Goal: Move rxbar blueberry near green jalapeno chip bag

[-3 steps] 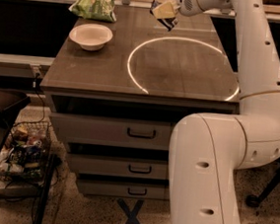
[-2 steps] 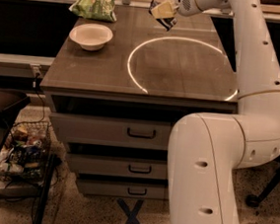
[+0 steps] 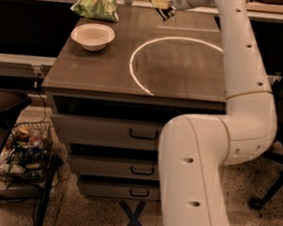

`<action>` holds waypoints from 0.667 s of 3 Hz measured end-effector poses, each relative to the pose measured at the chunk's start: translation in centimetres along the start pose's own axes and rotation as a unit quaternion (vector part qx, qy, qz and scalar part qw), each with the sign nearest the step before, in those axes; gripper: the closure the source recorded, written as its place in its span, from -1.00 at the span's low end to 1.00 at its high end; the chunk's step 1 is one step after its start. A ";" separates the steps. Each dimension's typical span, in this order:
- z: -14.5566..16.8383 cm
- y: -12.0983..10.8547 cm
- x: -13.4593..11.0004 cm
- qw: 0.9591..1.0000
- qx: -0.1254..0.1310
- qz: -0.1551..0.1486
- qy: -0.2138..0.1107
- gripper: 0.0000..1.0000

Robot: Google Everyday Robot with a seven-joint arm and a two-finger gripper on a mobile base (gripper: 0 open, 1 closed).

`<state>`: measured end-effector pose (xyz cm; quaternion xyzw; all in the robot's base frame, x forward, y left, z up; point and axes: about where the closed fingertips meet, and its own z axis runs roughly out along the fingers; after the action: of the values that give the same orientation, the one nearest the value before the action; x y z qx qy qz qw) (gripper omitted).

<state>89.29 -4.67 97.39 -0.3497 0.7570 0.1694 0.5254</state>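
Note:
The green jalapeno chip bag point(image 3: 96, 6) lies at the far left corner of the dark table point(image 3: 100, 73), wrinkly and light green. My gripper point(image 3: 163, 4) hovers over the far edge of the table, right of the bag with a gap between them. It is shut on a small dark flat bar, the rxbar blueberry point(image 3: 168, 14), which hangs just below the fingers, above the tabletop. My white arm point(image 3: 245, 75) reaches in from the right.
A round white bowl point(image 3: 93, 35) stands in front of the chip bag. A bright ring of light point(image 3: 136, 59) marks the table's middle. Drawers point(image 3: 105, 129) sit under the top. A wire basket of items point(image 3: 20, 151) stands on the floor at left.
My gripper with the bar has shifted slightly left and up, toward the chip bag. The bowl and bag have not moved.

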 end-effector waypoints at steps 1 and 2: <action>3.3 -2.5 -1.9 0.996 0.064 0.019 -0.062 1.00; 5.9 -3.0 -2.4 0.989 0.115 0.038 -0.089 1.00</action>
<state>95.90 -2.22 97.64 -0.2414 0.7344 0.1313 0.6206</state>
